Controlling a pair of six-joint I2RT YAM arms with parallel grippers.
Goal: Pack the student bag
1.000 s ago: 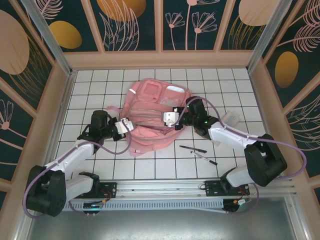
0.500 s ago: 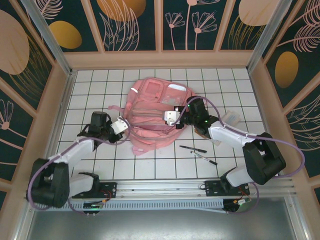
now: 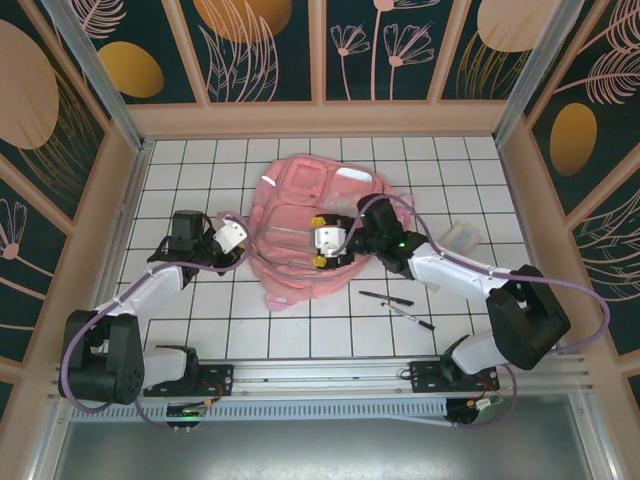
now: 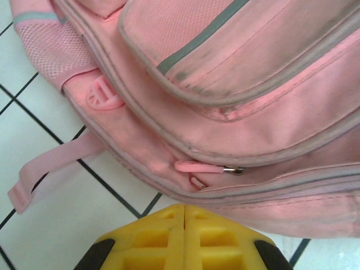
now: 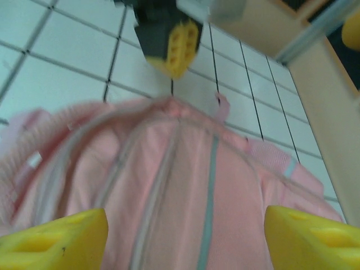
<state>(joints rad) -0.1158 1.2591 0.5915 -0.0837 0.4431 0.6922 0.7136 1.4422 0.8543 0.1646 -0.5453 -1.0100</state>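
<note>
A: Left gripper (image 4: 184, 232)?

B: Shut tight, yellow pads flat together, nothing held. Moving slowly just short of the student bag (image 3: 295, 200), tips aimed at its side seam. Zip pull (image 4: 209, 167) just ahead of the tips, untouched.

A: Right gripper (image 3: 320, 243)?

B: Spread wide, fingers (image 5: 53, 239) well apart, empty. Poised over the bag, pink fabric right beneath and between the fingers. Cannot tell whether touching.

A: Bag?

B: Flat on the tiled table (image 3: 300, 330), between the two grippers. Partly open zip along the side nearest the left gripper, judging by the left wrist view.

A: Progress?

B: Early, by the look of it. One pen (image 3: 386, 297) and a second pen (image 3: 412, 318) loose on the table behind the right gripper, beside its forearm. Clear plastic item (image 3: 462, 236) farther out on that same side. Nothing visibly packed. Probably left to do: open a compartment, load the loose things, zip up.
</note>
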